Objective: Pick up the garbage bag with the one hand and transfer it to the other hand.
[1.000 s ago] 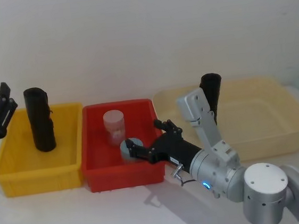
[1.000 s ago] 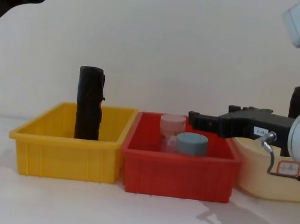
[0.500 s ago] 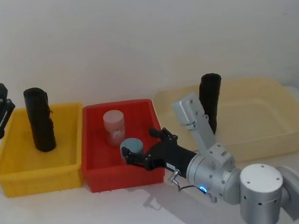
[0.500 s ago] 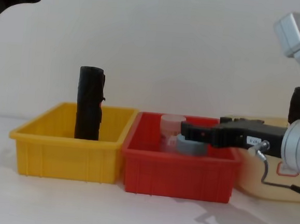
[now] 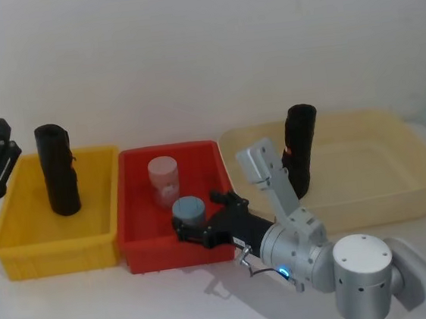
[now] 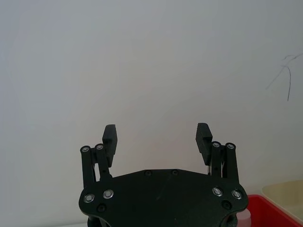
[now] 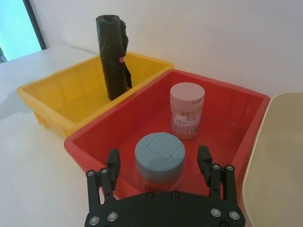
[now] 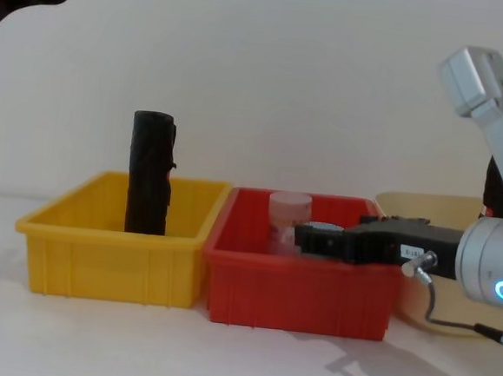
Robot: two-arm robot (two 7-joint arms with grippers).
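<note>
Two arms are at work above a white tabletop. The right arm, a thick silver one with a blue glowing ring, comes in from the tabletop's near right corner and reaches level towards the left. Its right gripper sits over the near edge of the red bin. Its fingers are spread wide and hold nothing. A white tag and a thin wire loop hang by its wrist. The left gripper is raised above the tabletop's left edge, just outside the yellow bin. It points up towards the wall, its fingers also spread and empty.

Three containers stand in a row along the far side of the tabletop. The beige basin is at the right end, the red bin is in the middle and the yellow bin is at the left end. The two bins touch side by side.

The garbage bag stands upright in the far part of the yellow bin, its long axis vertical, rising well above the rim. A small red sticker shows on its side in the right wrist view. A second black roll stands in the near left part of the basin, nearly upright, and also bears a small red mark.

The red bin holds a pink jar towards the far side. Nearer in is a jar with a grey-blue cap, which stands in line with the gap between the right gripper's fingers. Whether they touch it cannot be told.
</note>
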